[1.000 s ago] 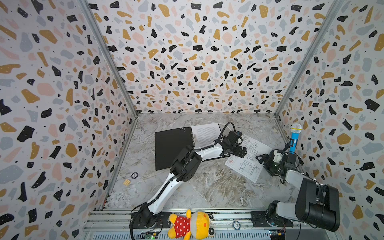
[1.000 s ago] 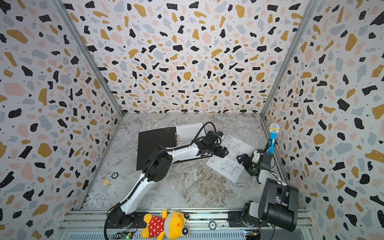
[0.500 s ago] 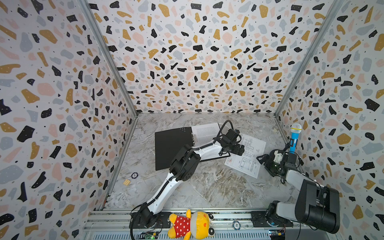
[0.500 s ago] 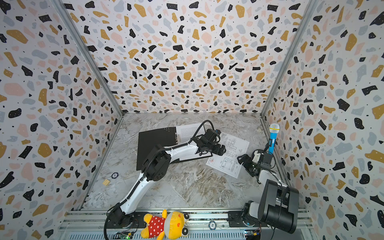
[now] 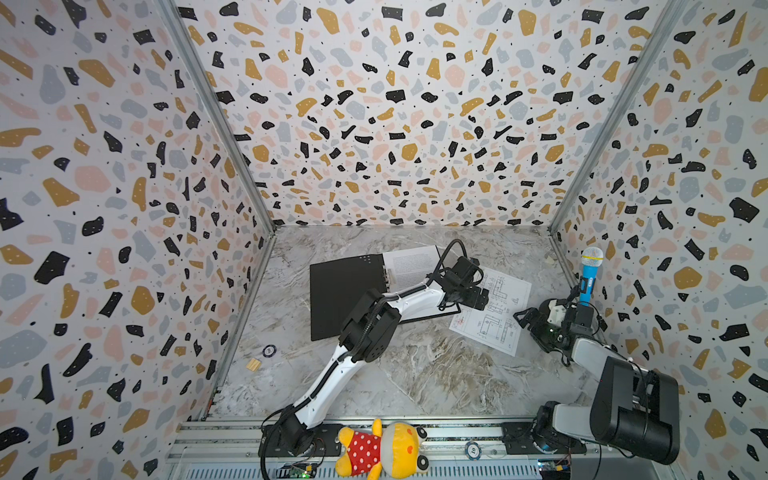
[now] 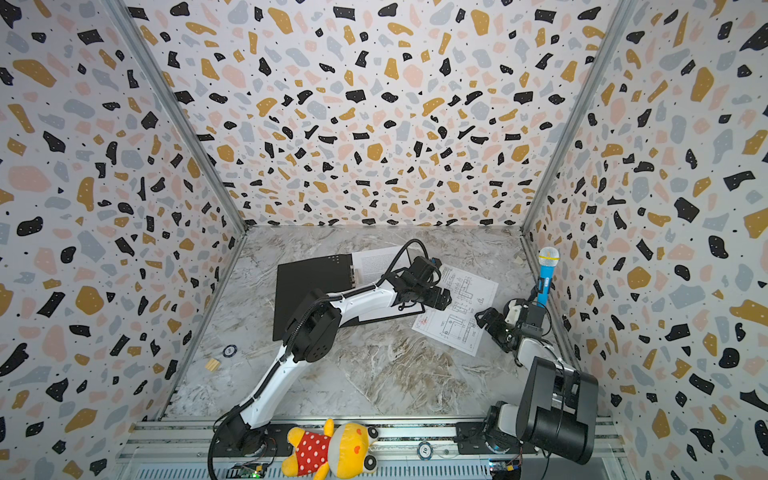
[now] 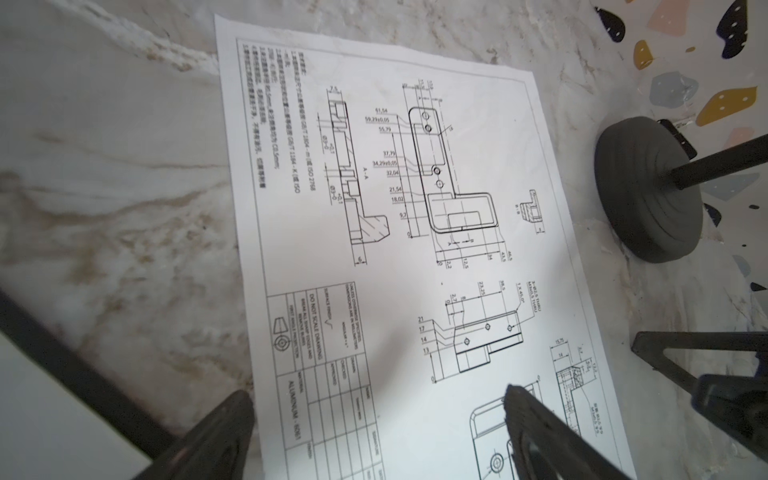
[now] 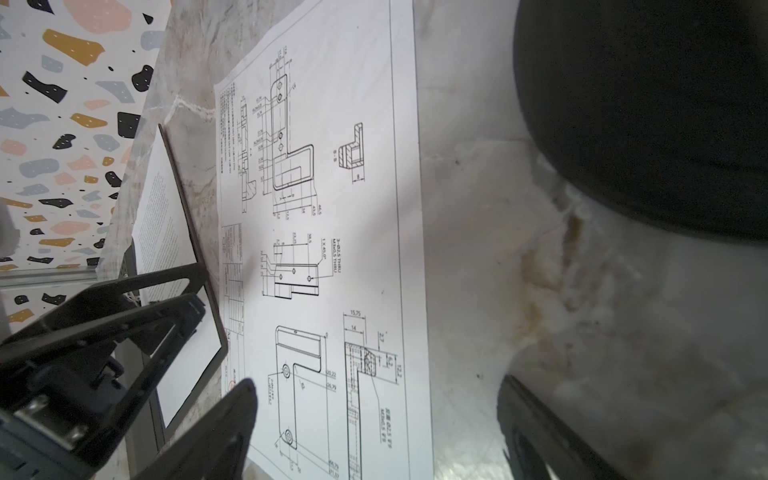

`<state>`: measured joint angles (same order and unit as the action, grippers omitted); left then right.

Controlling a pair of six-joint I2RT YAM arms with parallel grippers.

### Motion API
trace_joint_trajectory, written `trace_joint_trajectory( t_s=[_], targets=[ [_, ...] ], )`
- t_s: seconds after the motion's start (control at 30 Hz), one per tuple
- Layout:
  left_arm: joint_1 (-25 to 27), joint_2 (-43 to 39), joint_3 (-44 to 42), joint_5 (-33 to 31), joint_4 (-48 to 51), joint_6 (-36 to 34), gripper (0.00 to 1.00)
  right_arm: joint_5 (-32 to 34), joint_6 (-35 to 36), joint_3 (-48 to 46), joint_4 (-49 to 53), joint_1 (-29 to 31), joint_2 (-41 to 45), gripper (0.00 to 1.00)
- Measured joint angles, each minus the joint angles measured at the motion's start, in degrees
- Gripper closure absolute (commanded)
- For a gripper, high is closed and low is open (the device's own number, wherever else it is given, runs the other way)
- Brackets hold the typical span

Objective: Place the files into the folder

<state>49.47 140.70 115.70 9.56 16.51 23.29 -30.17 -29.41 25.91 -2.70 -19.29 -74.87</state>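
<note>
Nearest you, the right gripper (image 5: 527,322), jaws spread wide, straddles the 3 o'clock edge of the drawing sheet (image 5: 496,332), which is thin, limp paper lying flat on the marbled table (image 5: 415,374); you would likely do best to slide it or pinch a corner. The left gripper (image 7: 378,399), also wide and empty, hovers over its title block (image 7: 320,353), which reads "DO NOT SCALE DRAWING" and "ALUMINUM - 6061". Farther off, at 10 o'clock, the text sheet (image 5: 409,266) lies on the open black folder (image 5: 340,295).

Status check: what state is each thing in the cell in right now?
Folder: open, flat, black inside up.
Text sheet: lying inside the folder.
Drawing sheet: flat on table, outside the folder.
Left gripper: open, over drawing sheet.
Right gripper: open, empty.
Microphone: upright.
</note>
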Motion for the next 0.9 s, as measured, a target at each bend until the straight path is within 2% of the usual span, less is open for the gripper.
trace_joint_trajectory(
  t_s=[0.53, 0.9],
  targets=[
    [-0.3, 1.3, 0.2, 0.0, 0.0, 0.0, 0.05, -0.3, 0.0, 1.6, -2.4, 1.8, -3.3, 0.1],
    [-0.3, 1.3, -0.6, 3.8, -1.6, 0.3, 0.06, -2.2, -0.7, 1.6, -5.4, 2.6, -5.1, 0.11]
  ],
)
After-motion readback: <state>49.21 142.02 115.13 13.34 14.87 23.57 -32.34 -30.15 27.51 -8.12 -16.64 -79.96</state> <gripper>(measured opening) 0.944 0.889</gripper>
